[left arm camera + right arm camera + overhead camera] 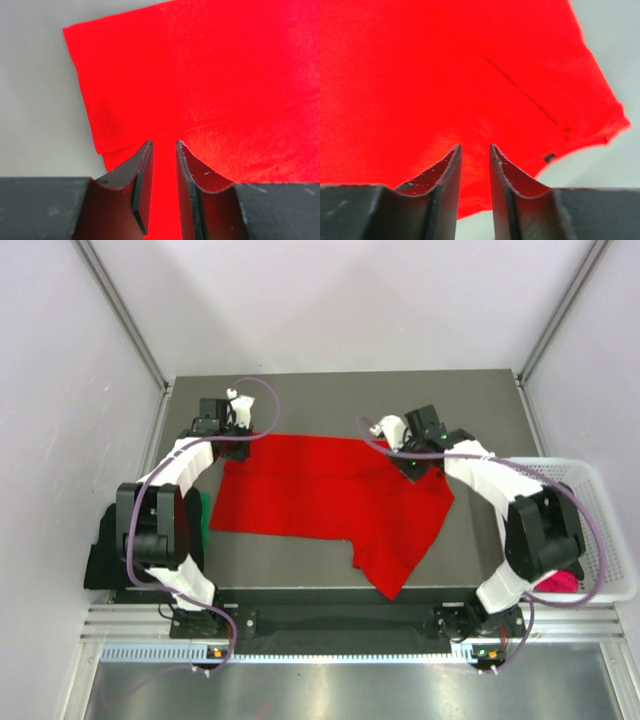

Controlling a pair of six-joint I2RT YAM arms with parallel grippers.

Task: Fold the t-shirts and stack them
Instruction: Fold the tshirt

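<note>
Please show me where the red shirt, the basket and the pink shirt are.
red shirt (320,490): top view, middle of the cloth.
basket (590,480): top view, far right rim.
pink shirt (560,582): top view, the part showing inside the basket.

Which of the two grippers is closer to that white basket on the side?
Right. The right gripper works on the red shirt just beside the basket; the left gripper is at the shirt's opposite end.

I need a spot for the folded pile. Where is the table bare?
Bare: the strip behind the red t-shirt along the table's far edge, and the near-left strip before its hem. Crowded: the middle, and the right edge by the white basket.
</note>
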